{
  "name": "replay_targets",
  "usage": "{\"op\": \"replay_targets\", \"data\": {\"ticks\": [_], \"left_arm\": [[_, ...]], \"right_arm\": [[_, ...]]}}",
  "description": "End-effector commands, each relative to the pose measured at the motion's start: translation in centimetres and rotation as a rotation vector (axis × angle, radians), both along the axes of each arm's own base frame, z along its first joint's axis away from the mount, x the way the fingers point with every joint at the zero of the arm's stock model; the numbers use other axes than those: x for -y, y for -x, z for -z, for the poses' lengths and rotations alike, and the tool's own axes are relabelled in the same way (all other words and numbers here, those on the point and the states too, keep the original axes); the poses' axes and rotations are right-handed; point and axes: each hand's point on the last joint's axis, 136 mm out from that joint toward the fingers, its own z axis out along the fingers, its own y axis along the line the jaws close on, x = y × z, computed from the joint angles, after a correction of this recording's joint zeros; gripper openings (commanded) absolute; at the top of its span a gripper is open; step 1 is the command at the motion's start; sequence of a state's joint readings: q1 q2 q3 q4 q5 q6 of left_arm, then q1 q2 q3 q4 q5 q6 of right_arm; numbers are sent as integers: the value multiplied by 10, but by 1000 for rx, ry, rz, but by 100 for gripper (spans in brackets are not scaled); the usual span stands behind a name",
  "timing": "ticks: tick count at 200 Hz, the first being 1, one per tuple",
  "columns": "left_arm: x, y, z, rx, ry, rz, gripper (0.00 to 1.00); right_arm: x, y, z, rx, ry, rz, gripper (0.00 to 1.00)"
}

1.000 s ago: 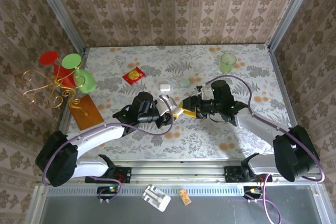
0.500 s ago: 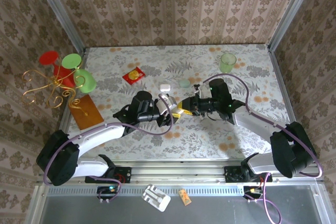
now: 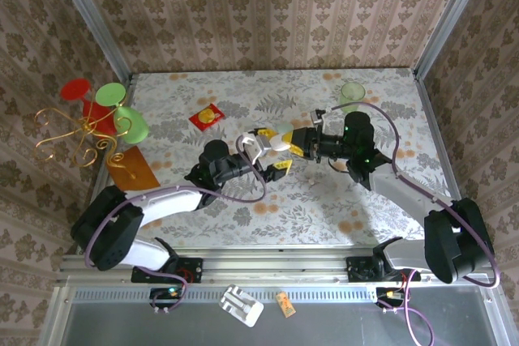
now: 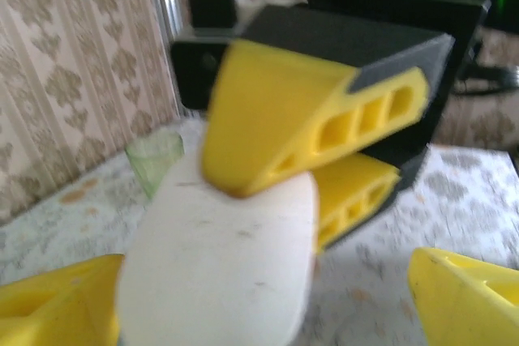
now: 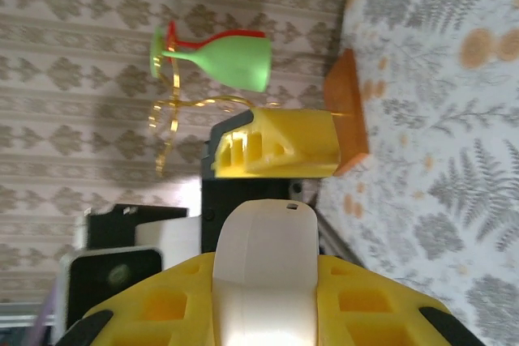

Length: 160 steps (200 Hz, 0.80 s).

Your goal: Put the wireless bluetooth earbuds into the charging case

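A white egg-shaped oval piece [image 5: 263, 257] hangs above the table's middle with my right gripper [image 5: 263, 281] shut on it. A seam and a small port show on its end. In the left wrist view the same oval [image 4: 219, 273] fills the foreground, and the right gripper's yellow fingers [image 4: 292, 111] clamp its far end. My left gripper [image 4: 259, 313] stands open, with one finger on each side of the oval, apart from it. From above, the right gripper [image 3: 288, 140] and left gripper [image 3: 263, 155] meet tip to tip. The oval is the charging case for the earbuds.
A pale green cup [image 3: 352, 95] stands at the back right. A red packet [image 3: 207, 115] lies at the back left. An orange-brown block [image 3: 132, 169] sits by the left edge, beside a gold wire stand [image 3: 77, 131] with green and red goblets.
My left gripper has opened and let go of the white oval. My right gripper has shut on it and carried it toward the back of the table.
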<state>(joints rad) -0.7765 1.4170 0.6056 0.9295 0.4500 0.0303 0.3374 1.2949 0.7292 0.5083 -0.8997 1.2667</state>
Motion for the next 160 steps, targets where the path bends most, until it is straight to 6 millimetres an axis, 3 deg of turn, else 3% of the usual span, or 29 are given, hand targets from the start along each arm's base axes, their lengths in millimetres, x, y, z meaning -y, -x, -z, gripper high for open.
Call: {"op": "replay_targets", "data": {"ticks": [1, 73, 160], "left_arm": [[-7, -6, -45, 98, 174, 3, 85], [-6, -2, -43, 124, 152, 16, 84], [-3, -8, -65, 177, 225, 69, 80]], "right_arm": [[9, 4, -49, 88, -123, -19, 8], [17, 2, -58, 97, -131, 26, 4], [22, -9, -60, 26, -257, 58, 0]]}}
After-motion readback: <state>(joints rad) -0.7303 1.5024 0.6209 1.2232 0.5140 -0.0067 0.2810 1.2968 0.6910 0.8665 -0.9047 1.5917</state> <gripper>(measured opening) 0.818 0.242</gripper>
